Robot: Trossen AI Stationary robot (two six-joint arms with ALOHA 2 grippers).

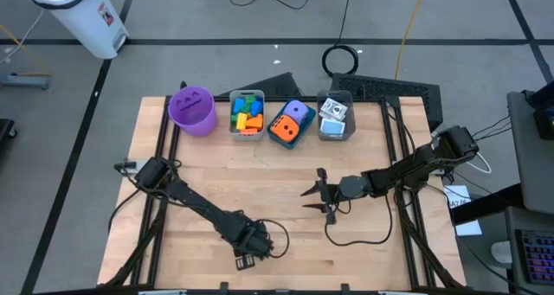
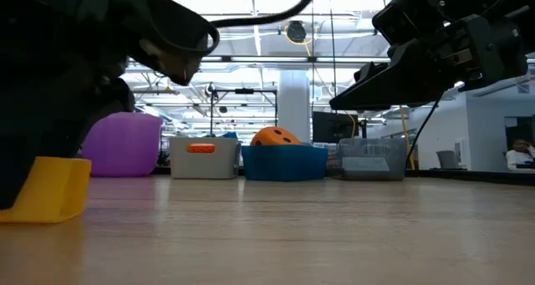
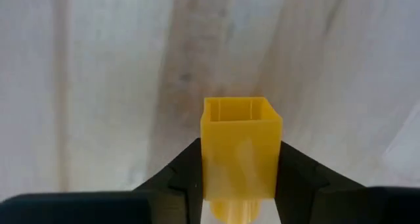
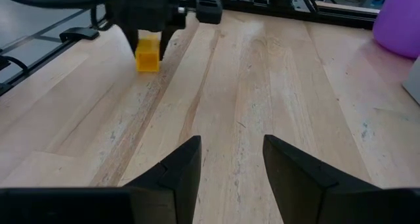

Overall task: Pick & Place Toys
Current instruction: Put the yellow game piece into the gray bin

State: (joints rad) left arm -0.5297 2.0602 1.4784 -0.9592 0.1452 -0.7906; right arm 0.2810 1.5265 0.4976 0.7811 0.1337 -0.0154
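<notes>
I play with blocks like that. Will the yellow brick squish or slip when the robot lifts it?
Probably no squishing: the yellow brick keeps straight, square walls between the left gripper fingers. It looks hollow, so likely light. Its smooth, shiny sides might slip a little, though the flat faces give the fingers a fair hold.

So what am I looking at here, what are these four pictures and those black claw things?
It's a two-armed robot at a wooden table. One camera looks straight down, one sits at table height, and one rides on each wrist. Along the table's far edge stand a purple cup, a grey bin of small bricks, a blue bin with dotted dice and a clear bin of printed cubes. The left claw, near the front edge, has its fingers against both sides of a yellow brick held just above the wood. The right claw hangs open and empty over mid-table.
</notes>
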